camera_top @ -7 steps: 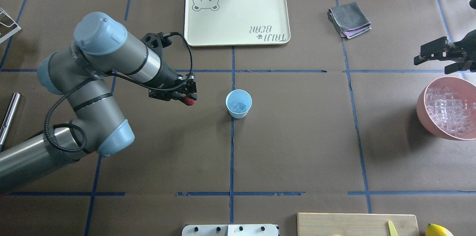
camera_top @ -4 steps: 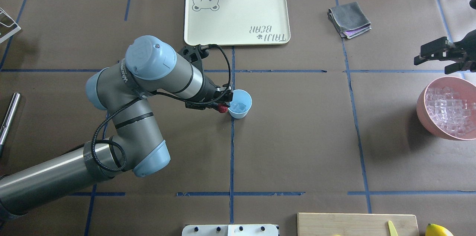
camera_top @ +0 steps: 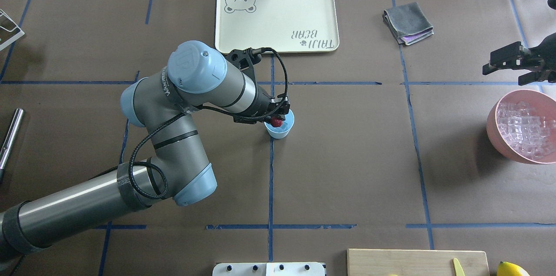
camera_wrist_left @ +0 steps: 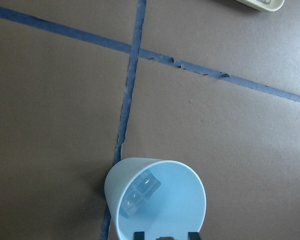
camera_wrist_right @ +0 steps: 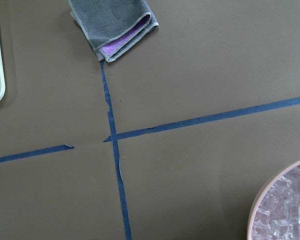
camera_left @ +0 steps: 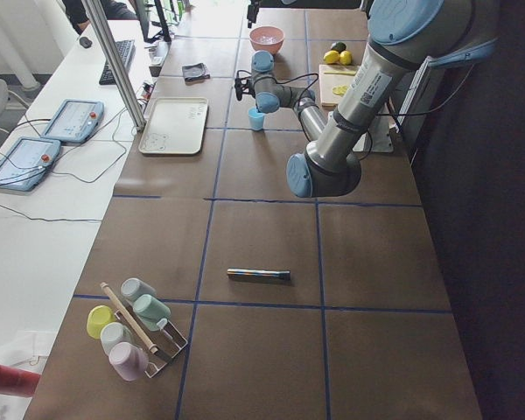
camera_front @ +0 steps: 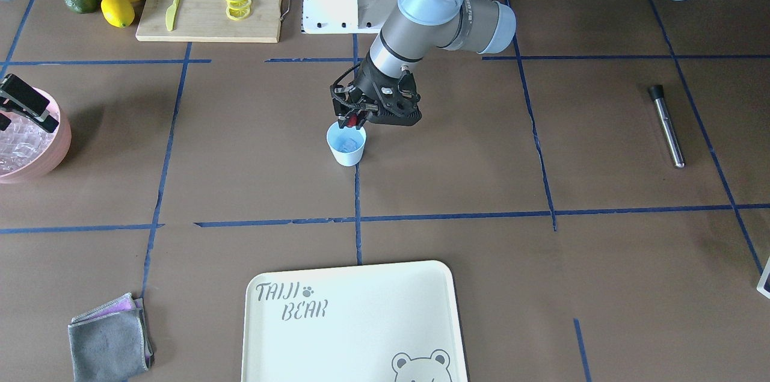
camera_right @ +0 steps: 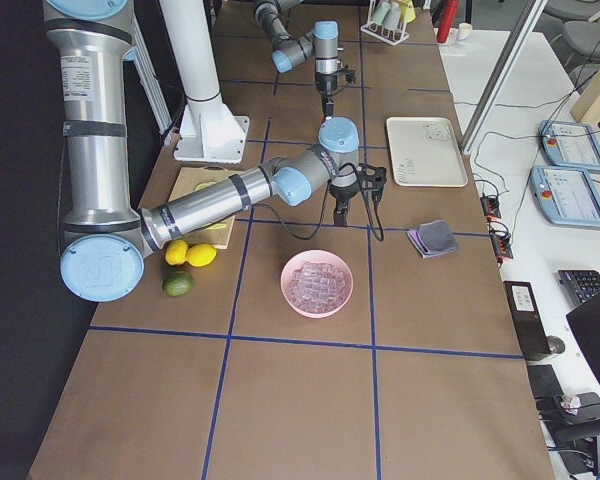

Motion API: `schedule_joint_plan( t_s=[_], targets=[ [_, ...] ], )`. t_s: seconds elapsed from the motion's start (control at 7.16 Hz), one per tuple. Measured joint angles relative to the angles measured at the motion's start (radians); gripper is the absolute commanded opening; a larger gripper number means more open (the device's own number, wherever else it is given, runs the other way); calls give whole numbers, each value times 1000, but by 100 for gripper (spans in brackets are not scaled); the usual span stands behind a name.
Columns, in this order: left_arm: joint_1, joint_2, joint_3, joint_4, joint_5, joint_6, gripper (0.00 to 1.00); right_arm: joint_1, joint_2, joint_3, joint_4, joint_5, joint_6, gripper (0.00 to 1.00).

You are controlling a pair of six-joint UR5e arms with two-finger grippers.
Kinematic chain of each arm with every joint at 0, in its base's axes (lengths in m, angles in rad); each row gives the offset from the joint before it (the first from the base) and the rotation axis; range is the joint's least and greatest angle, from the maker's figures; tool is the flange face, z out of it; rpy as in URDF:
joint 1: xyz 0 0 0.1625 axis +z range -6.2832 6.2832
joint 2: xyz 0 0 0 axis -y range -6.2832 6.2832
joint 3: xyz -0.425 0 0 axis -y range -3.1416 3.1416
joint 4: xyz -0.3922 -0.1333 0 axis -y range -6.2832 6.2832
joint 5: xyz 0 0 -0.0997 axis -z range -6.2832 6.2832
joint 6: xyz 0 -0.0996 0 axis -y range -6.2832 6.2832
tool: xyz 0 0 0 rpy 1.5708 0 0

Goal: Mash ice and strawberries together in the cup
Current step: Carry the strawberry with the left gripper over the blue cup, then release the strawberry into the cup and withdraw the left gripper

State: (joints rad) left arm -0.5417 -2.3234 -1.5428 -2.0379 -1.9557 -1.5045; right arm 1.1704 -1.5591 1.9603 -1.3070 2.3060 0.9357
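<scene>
My left hand (camera_top: 278, 119) held the strawberry (camera_top: 275, 122) tight over the cup (camera_top: 285, 132), at its 9 o'clock side; the cup stood upright, ice (camera_wrist_left: 140, 193) inside.

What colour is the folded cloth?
Grey, with a purple layer inside the fold; the cloth shows best in the right wrist view.

Your left gripper (camera_top: 276, 120), clamping the strawberry (camera_top: 275, 122), covers the cup's (camera_top: 284, 131) rim on the robot's left. Its other sides stand open, with bare table (camera_top: 347, 158) toward the tray (camera_top: 278, 51) and the pink bowl (camera_top: 493, 121).
</scene>
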Motion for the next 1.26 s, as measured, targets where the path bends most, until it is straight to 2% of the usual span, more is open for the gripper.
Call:
schedule_joint_plan(
  t_s=[0.14,0.28,0.42,0.98,1.26],
  targets=[
    [0,-2,3,-17,21,2,39,0,1,0,0,1,0,100],
    [0,-2,7,-31,37,4,77,0,2,1,-1,1,0,100],
    [0,-1,14,-39,45,5,87,0,2,1,0,1,0,100],
    [-6,4,15,-46,50,10,90,0,3,2,0,1,2,100],
    [-50,67,-58,-45,22,14,90,0,2,0,0,5,1,100]
  ],
)
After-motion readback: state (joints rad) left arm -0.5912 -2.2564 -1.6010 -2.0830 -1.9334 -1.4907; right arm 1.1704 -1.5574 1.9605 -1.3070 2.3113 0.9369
